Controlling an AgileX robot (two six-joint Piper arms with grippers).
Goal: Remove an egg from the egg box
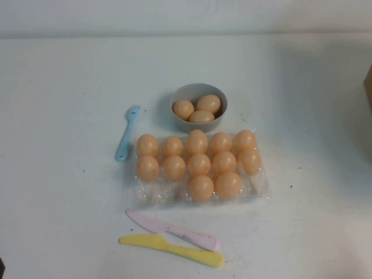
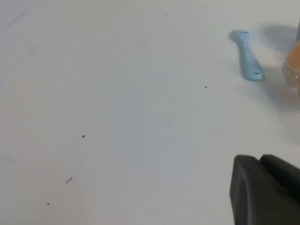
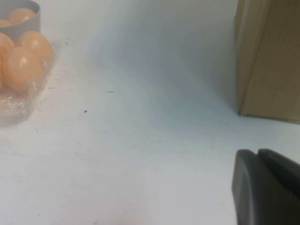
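Note:
The clear plastic egg box (image 1: 154,192) lies at the table's middle and holds several peach-orange eggs (image 1: 199,164). Its back and middle rows are full. The front row has two eggs (image 1: 201,188) and empty cups at both ends. The right wrist view shows the box's corner (image 3: 18,105) with eggs (image 3: 21,65). The left wrist view shows one egg at its edge (image 2: 294,58). My left gripper (image 2: 260,159) is shut and empty over bare table, left of the box. My right gripper (image 3: 258,153) is shut and empty, right of the box. Neither gripper shows in the high view.
A round grey bowl (image 1: 185,93) with three eggs stands just behind the box. A blue fork (image 1: 127,132) lies to the box's left. A pink knife (image 1: 174,230) and a yellow knife (image 1: 171,249) lie in front. A cardboard box (image 3: 269,56) stands at the far right.

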